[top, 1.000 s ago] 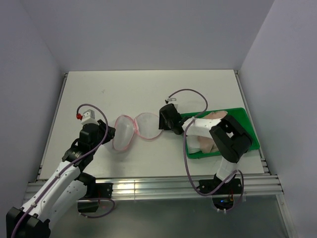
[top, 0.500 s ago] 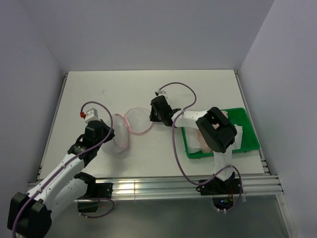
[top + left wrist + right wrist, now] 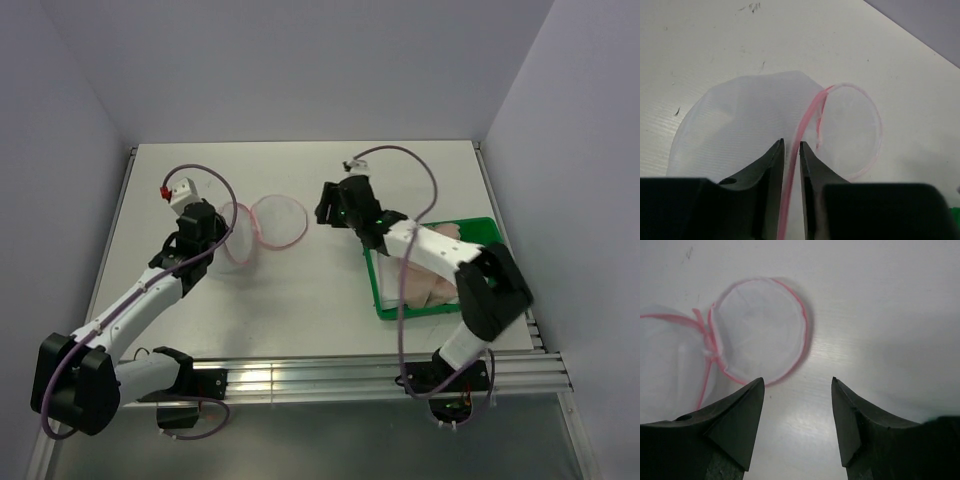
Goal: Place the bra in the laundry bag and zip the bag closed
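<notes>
Pinching the pink rim of the laundry bag [image 3: 740, 120], the left tool [image 3: 791, 146] is pressed together; the right tool [image 3: 797, 382] hangs spread and empty nearby. The bra [image 3: 422, 292] lies in the green tray [image 3: 497, 238]. Risk: the thin rim may slip free, letting the bag shift on the worktop [image 3: 300, 300].

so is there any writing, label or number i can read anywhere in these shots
None: no text can be read in any view.
bag: plain mesh and pink trim, no label showing.
tray: plain green, no print showing.
table: only dark scuffs, not writing.
</notes>
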You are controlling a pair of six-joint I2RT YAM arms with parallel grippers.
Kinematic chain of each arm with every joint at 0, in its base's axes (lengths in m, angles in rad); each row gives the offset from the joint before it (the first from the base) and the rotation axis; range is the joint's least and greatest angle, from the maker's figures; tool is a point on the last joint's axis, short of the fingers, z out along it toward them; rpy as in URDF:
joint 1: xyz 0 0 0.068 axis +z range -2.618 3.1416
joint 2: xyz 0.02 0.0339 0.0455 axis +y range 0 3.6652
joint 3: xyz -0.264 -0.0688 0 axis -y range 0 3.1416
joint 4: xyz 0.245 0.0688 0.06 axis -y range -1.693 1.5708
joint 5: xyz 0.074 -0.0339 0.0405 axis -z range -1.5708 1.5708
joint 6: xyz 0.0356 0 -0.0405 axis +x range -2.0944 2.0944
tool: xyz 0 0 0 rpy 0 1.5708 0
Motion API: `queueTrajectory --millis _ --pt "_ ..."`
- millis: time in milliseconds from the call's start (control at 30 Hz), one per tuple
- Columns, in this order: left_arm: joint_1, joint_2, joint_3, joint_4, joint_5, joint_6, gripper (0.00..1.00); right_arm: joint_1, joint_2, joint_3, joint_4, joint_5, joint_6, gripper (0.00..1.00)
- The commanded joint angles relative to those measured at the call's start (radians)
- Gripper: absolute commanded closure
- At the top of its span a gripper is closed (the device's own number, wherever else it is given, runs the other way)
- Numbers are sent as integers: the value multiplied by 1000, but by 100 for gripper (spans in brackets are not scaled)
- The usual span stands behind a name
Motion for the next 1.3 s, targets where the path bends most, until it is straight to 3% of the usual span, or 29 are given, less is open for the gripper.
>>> queueTrajectory --millis 0,33,67,167,233,367,400,500,733,1000,1267 --pt "15 -3 7 51 -7 45 72 -60 -248 -151 -70 120 -22 37" --pt "21 -18 -2 45 -3 43 63 -80 -333 -196 -81 135 -11 41" --pt "22 -27 -4 43 4 43 44 -125 -377 -237 -90 154 -6 42" --pt "28 -71 -13 24 16 31 20 -221 -541 -401 -115 212 20 43" --pt "30 -105 -8 -12 36 5 14 -269 -648 -500 -114 255 35 43" --pt "27 -183 -4 -16 164 -4 12 -448 -722 -595 -107 264 44 43" --pt "22 -220 -1 -20 201 -4 13 -541 -719 -603 -103 223 70 43" --pt "9 -288 12 -58 330 12 13 -646 -687 -636 -55 116 95 42" --pt "5 -469 22 -225 476 74 13 -680 -684 -650 -71 181 115 40" --pt "5 -535 -19 -294 490 151 13 -691 -615 -624 -93 73 146 44" --pt "5 -572 -21 -305 467 169 13 -691 -880 -730 -130 288 169 39"
